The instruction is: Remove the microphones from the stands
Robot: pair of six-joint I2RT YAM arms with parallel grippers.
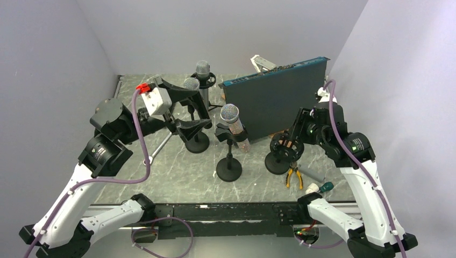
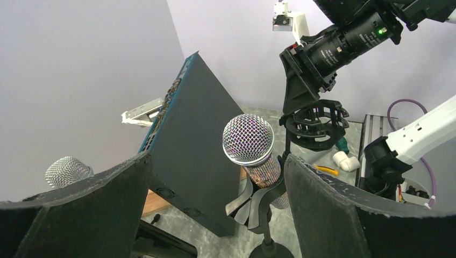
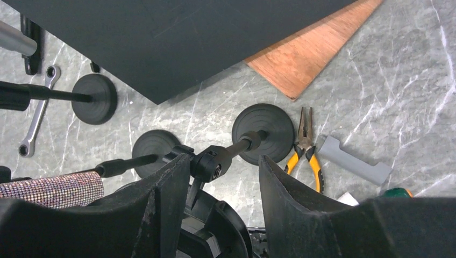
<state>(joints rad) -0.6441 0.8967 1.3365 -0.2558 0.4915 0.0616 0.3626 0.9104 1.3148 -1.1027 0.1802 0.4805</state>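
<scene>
Nothing of the removal is done, by my reading: the left gripper (image 2: 215,158) is wide open and empty. The microphone (image 2: 248,141) sits just ahead of its fingertips, in line with the gap between them and seated in the stand clip (image 2: 261,200). Closing on its body and lifting it out are both left to do. Farther beyond, the right gripper (image 3: 223,159) straddles the stem of an empty shock mount (image 2: 316,124), jaws parted; whether they touch it is hard to tell

At the lower left of the left wrist view, the left gripper finger (image 2: 75,215) is hiding the body of a silver-headed microphone (image 2: 65,171), and the bottom edge is cutting off the stand (image 2: 267,243) at its base. In the right wrist view, the left edge is cropping the glittery microphone (image 3: 51,189), leaving its head unseen.
</scene>
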